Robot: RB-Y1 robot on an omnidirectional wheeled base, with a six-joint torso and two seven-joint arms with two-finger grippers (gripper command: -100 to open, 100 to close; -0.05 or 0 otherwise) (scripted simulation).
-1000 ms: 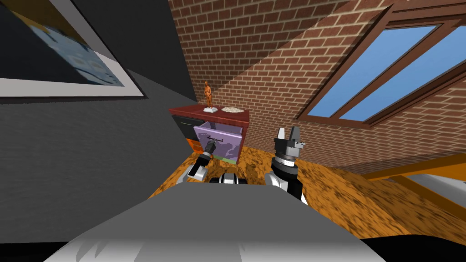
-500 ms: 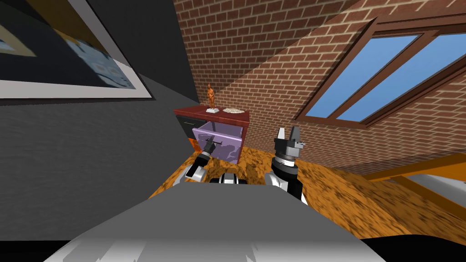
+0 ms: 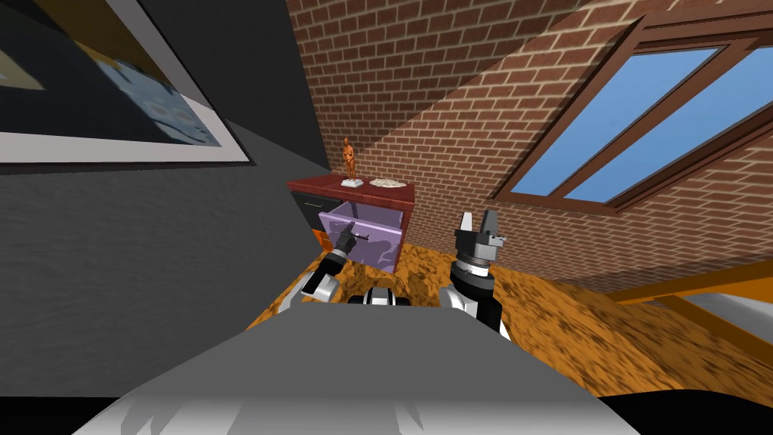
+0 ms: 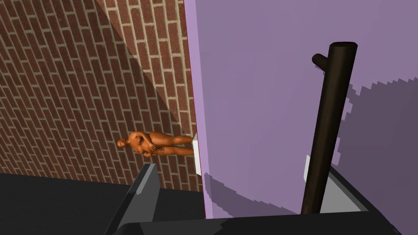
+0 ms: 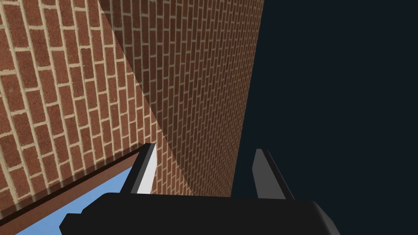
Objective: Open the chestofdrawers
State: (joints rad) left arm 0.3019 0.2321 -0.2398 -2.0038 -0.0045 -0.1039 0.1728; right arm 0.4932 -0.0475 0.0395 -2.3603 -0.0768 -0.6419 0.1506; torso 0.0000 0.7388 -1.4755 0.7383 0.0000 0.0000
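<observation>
Head view. Chest of drawers [image 3: 392, 198]: dark red carcass and top, standing against the brick wall [image 3: 423, 91] on a mottled orange-brown floor [image 3: 574, 332]. Purple drawer [image 3: 375, 240]: top tier of the chest, standing out from the carcass, interior open to view. Dark bar handle [image 3: 360, 237]: across the purple front. Beside that drawer in the chest, a black front [image 3: 306, 205]; below it, an orange front [image 3: 325, 240]. On the chest top: orange statuette [image 3: 348, 157] of a standing figure on a white base, and just beside it a pale shallow dish [image 3: 386, 183]. Left gripper [image 3: 346, 234]: at the purple front, by the handle. Right gripper [image 3: 477, 223]: raised, well apart from the chest on the window side, fingers parted and holding nothing. Framed picture [image 3: 113, 98]: on the dark grey wall [image 3: 151, 272] beside the chest, its print too blurred to read. Left wrist view. The purple front is close ahead of the gripper; the handle crosses in front of one finger [image 4: 341, 191], the other finger [image 4: 143, 191] is well clear beyond the edge of the front; the fingers are spread and not clamped on the bar. The statuette rises from the chest top past that edge. Right wrist view. Both fingers spread, nothing between them.
</observation>
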